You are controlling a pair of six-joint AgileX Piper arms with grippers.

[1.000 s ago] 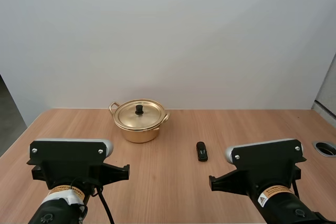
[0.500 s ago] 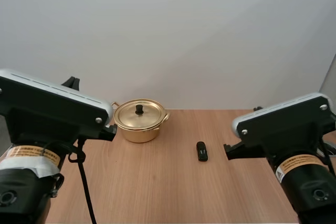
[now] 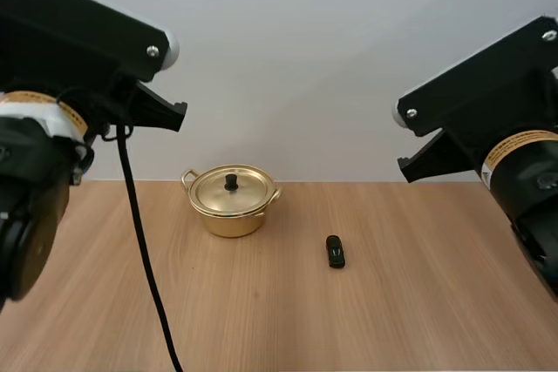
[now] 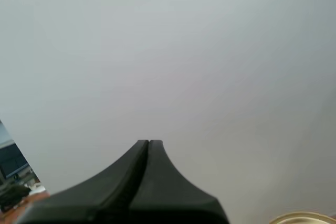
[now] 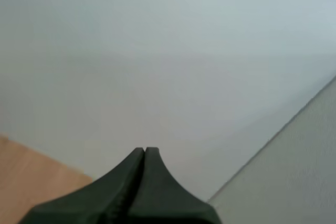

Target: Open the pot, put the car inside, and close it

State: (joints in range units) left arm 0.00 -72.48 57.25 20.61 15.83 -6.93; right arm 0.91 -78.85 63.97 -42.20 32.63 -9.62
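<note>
My left gripper point(image 4: 148, 143) has its fingers pressed together on nothing, and so does my right gripper point(image 5: 144, 150). On the wooden table point(image 3: 392, 302) the small black toy car point(image 3: 335, 251) lies in the open. Farther back, to its left and well apart, stands the golden pot point(image 3: 228, 215). Its lid point(image 3: 247, 194) is on, so the inside is hidden.

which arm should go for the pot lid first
Left, probably. The pot, lid on, sits left of the table's middle, on the left arm's side, its rim well below the left gripper. The car lies nearer the right arm. The right gripper, like the left, is shut on nothing.
</note>
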